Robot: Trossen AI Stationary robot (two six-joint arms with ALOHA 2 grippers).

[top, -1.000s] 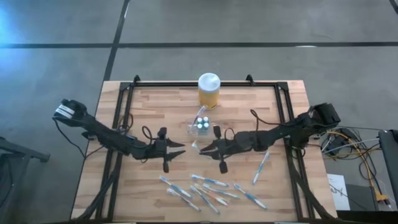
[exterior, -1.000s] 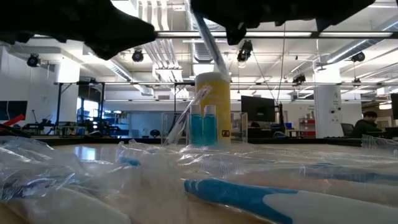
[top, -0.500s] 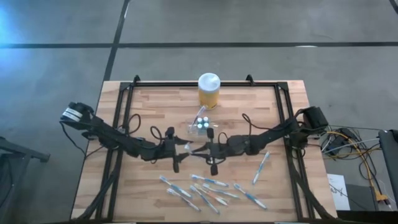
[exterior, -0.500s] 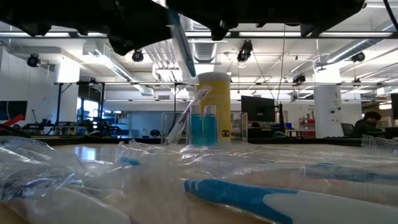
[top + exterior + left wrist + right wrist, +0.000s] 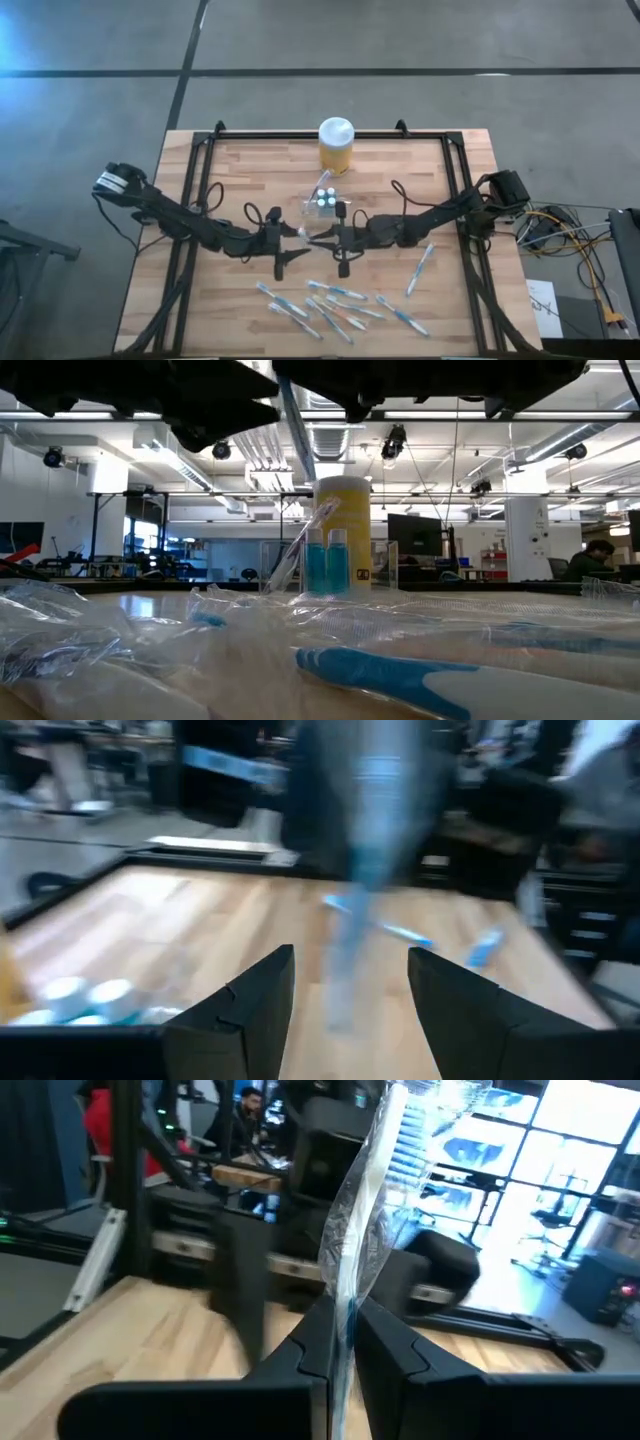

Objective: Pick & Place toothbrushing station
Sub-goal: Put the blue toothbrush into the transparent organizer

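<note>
The left gripper [image 5: 348, 982] has moved in and spread its fingers around the wrapped toothbrush [image 5: 362, 1230] that the right gripper [image 5: 341, 1342] pinches tight. Looks like a hand-over (the station [image 5: 322, 202] waits just behind them).

Counter [image 5: 250, 170]: pale wood planks, matt, visible grain. Frame [image 5: 300, 134] along its edges: dark metal. Cup holder [image 5: 322, 567]: clear glossy plastic. Jar [image 5: 336, 147]: yellow, smooth, with a white plastic lid. Toothbrush [image 5: 362, 1230] in the right tool [image 5: 342, 1342]: crinkled glossy film wrap. Tool fingers [image 5: 250, 1010]: matt black.
</note>
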